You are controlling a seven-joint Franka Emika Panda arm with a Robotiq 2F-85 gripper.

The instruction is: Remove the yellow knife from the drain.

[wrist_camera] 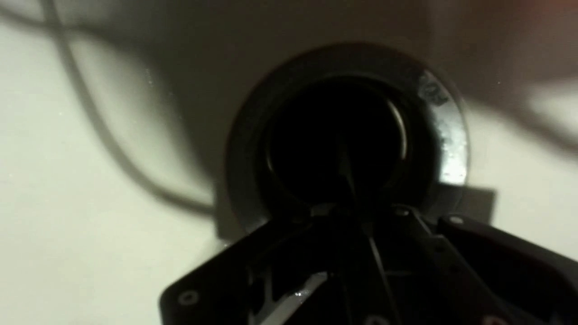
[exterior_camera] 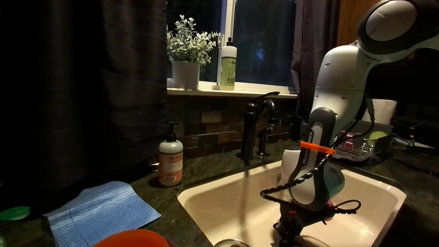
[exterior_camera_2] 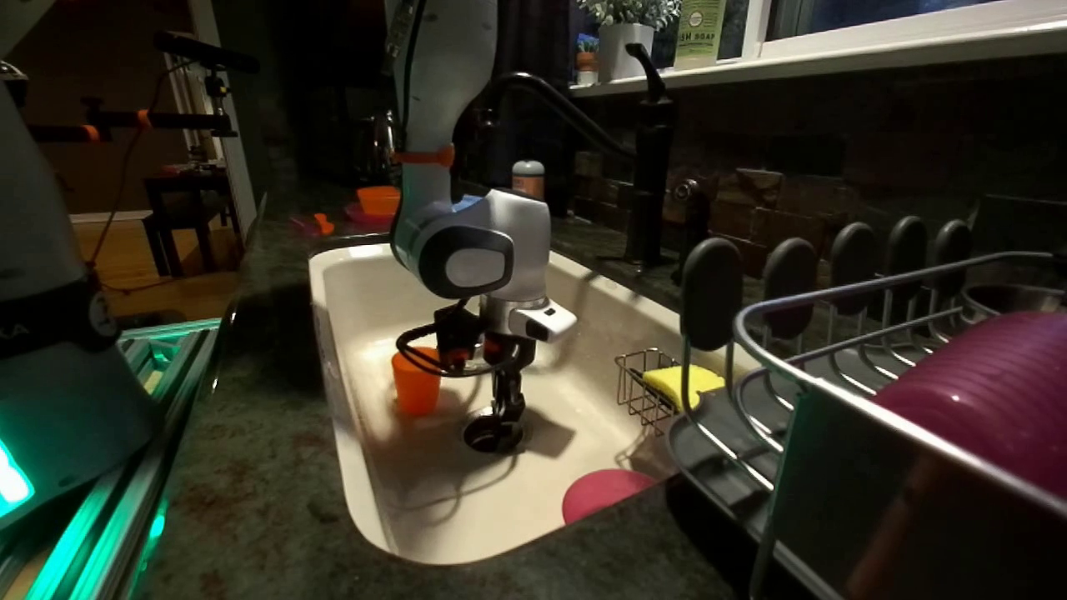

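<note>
The drain (wrist_camera: 451, 149) shows in the wrist view as a metal-rimmed hole, almost black inside. My gripper (exterior_camera_2: 503, 421) points down into it, and an exterior view shows the fingers over and within the rim of the drain (exterior_camera_2: 475, 432). The jaws are drawn together. Along the middle of the hole runs a faint narrow strip (wrist_camera: 345, 167), too dark to tell whether it is a fingertip or something between the fingers. I see no yellow knife in any view; it is hidden or out of view.
The cream sink's wall (exterior_camera_2: 342, 400) surrounds the arm. An orange cup (exterior_camera_2: 417, 385) stands close by the gripper. A pink disc (exterior_camera_2: 602, 493) lies near the rack end. A wire caddy (exterior_camera_2: 642, 400) holds a yellow sponge (exterior_camera_2: 682, 383). Outside are the faucet (exterior_camera_2: 654, 175) and dish rack (exterior_camera_2: 775, 375).
</note>
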